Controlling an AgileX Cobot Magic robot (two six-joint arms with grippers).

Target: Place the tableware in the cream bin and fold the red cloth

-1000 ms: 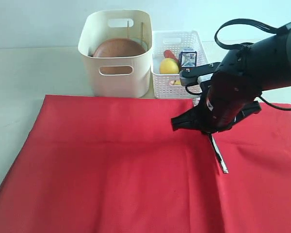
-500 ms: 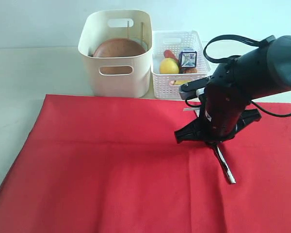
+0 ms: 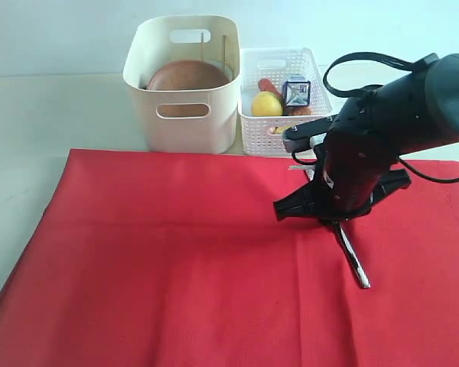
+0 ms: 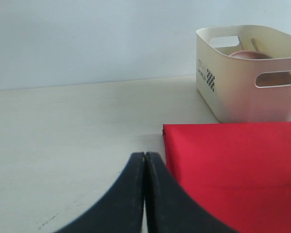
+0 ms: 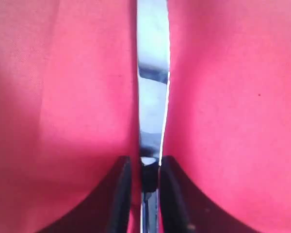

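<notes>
The silver table knife (image 3: 352, 256) (image 5: 153, 73) lies on the red cloth (image 3: 176, 260), which is spread flat over the table. My right gripper (image 3: 335, 223) (image 5: 144, 160) points down over the knife's handle end. Its jaws straddle the handle a little apart, with a strip of red showing beside one finger. The cream bin (image 3: 183, 115) (image 4: 242, 92) stands behind the cloth and holds the reddish-brown plate (image 3: 187, 76) and wooden chopsticks (image 3: 223, 50). My left gripper (image 4: 144, 155) is shut on nothing, high over the bare table beside the cloth's edge (image 4: 167, 141).
A white perforated basket (image 3: 279, 130) stands right of the cream bin, holding a lemon (image 3: 266, 104) and a small milk carton (image 3: 296, 92). The right arm's cable (image 3: 367, 61) loops to the right of the basket. Pale tabletop (image 3: 53, 115) lies left of the bin.
My right arm has come down slightly at the knife. Its jaws have parted slightly around the handle. The left gripper has not moved.
</notes>
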